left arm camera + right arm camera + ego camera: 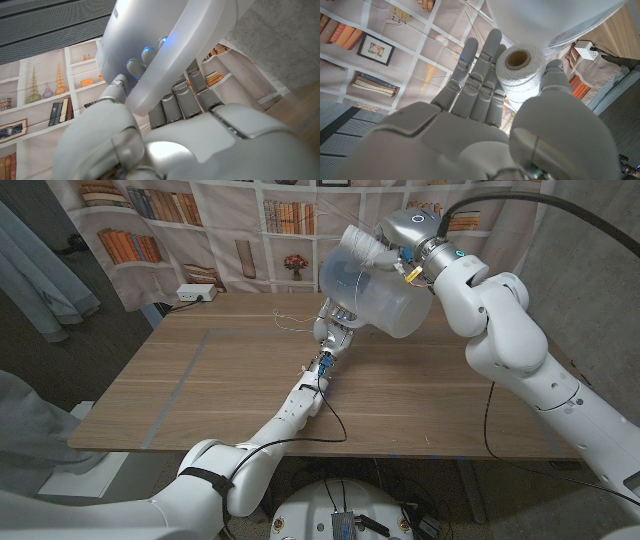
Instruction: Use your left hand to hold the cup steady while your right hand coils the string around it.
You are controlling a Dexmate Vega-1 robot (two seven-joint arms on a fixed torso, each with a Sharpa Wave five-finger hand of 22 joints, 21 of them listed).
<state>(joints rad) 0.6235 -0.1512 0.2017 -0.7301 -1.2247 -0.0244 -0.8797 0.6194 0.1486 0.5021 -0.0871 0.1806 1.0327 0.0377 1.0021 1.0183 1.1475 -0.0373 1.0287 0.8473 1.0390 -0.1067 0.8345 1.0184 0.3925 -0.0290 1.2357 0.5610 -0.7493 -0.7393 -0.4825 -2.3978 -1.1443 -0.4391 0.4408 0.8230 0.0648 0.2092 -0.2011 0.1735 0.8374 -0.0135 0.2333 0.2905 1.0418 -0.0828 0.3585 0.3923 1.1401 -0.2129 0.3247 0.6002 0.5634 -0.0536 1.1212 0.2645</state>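
A large translucent cup (378, 288) is held tilted above the far middle of the wooden table (200, 400). My left hand (334, 328) grips it from below. In the left wrist view my fingers (176, 100) wrap around the cup's handle, and their tips glow blue in the gap between handle and cup. My right hand (402, 232) is up beside the top of the cup and holds a spool of white string (364, 246) against it. The right wrist view shows the spool (521, 70) pinched between thumb and fingers of the right hand (485, 115), with the cup (545, 20) just beyond. A thin loose string (290, 319) trails on the table near the left hand.
A white power strip (195, 293) lies at the table's back left corner. A black cable (336, 418) runs along my left forearm onto the table. A bookshelf-print backdrop (250, 230) hangs behind the table.
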